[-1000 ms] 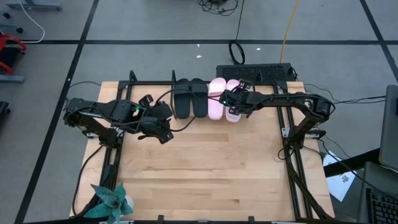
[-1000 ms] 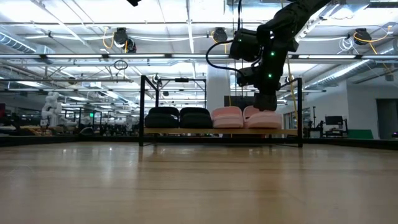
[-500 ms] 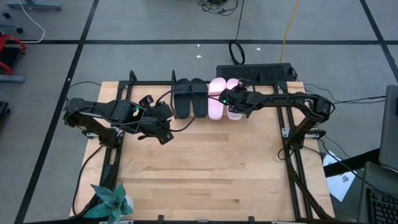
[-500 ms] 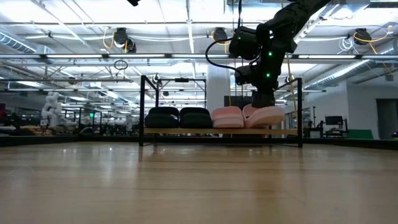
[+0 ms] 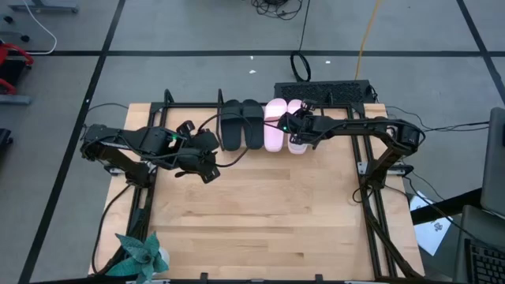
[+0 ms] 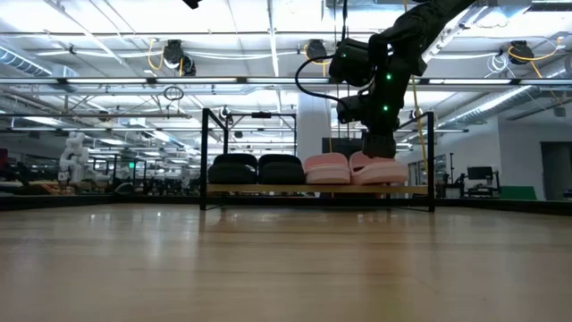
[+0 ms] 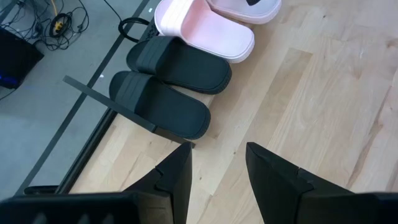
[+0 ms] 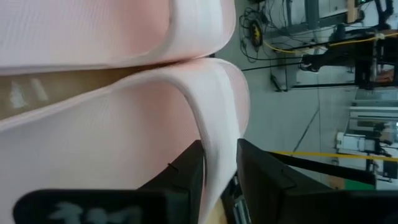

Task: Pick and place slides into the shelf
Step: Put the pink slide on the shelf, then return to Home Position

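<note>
The low wooden shelf (image 6: 317, 189) stands at the table's far edge. On its board lie two black slides (image 5: 241, 124) (image 6: 257, 168) and one pink slide (image 5: 274, 125) (image 6: 327, 167), soles down. The second pink slide (image 5: 297, 142) (image 6: 380, 167) is the rightmost in the row. My right gripper (image 5: 297, 125) (image 6: 380, 146) (image 8: 217, 180) is shut on it from above. My left gripper (image 5: 207, 155) (image 7: 217, 168) hangs open over the table, near-left of the black slides (image 7: 168, 81), touching nothing. My right gripper pinches the pink slide's wide strap at its edge (image 8: 214, 146), with one finger (image 8: 186, 177) on each side of the strap wall. The fingers come from above, pointing down. The slide lies about level, its sole on the shelf board (image 6: 384, 182).
Black metal uprights (image 6: 432, 161) frame the shelf's ends. A potted plant (image 5: 142, 256) stands at the table's near-left corner. Bare wooden tabletop (image 5: 260, 213) stretches between the arms and the near edge. Cables run along the table's sides.
My right gripper has moved the pink slide slightly toward the far edge. The slide tipped for a moment and now lies level on the shelf board beside the other pink one. The gripper stays shut on the strap.
</note>
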Controlling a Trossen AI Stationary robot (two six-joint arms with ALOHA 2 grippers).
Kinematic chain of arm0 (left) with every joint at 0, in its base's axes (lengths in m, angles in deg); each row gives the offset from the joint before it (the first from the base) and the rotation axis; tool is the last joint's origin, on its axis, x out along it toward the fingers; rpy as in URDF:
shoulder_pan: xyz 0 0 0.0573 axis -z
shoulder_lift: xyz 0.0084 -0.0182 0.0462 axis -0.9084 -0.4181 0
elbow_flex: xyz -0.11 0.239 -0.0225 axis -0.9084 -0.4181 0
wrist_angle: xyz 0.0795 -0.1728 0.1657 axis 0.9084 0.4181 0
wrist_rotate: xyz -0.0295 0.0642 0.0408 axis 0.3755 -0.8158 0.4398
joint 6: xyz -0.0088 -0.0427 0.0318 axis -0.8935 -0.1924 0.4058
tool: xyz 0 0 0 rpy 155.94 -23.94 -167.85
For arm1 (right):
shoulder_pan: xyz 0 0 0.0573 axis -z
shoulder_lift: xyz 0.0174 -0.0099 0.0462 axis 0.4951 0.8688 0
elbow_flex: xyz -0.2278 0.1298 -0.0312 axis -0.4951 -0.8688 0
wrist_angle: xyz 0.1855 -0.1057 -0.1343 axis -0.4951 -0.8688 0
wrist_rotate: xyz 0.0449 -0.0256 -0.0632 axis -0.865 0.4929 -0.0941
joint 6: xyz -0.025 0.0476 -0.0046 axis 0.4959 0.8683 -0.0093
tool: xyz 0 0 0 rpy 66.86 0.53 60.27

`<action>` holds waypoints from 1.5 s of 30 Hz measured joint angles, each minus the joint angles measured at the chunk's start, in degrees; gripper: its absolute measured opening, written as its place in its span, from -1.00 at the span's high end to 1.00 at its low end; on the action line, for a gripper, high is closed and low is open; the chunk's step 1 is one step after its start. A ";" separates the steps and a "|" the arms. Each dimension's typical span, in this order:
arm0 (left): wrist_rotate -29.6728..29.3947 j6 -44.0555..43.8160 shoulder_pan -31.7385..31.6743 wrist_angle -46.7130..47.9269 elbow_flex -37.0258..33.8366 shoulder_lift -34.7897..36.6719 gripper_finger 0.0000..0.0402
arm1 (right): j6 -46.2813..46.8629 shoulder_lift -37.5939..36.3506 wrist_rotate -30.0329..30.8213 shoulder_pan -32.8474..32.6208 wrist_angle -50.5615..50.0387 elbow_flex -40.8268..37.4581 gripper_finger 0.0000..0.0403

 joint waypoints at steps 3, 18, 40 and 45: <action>-0.01 0.02 0.01 0.00 0.01 0.01 0.26 | -0.07 0.00 0.08 0.06 0.07 0.00 0.52; -0.01 1.08 0.02 0.02 0.00 0.00 0.26 | -0.26 0.00 0.07 1.03 0.04 0.02 0.14; -0.12 2.65 0.00 0.46 0.00 0.00 0.26 | -0.78 -0.62 3.10 -5.36 -1.70 0.02 -0.03; 0.21 1.94 0.09 2.11 0.00 0.43 0.26 | 0.32 -4.73 6.40 -9.44 -3.19 0.02 -0.03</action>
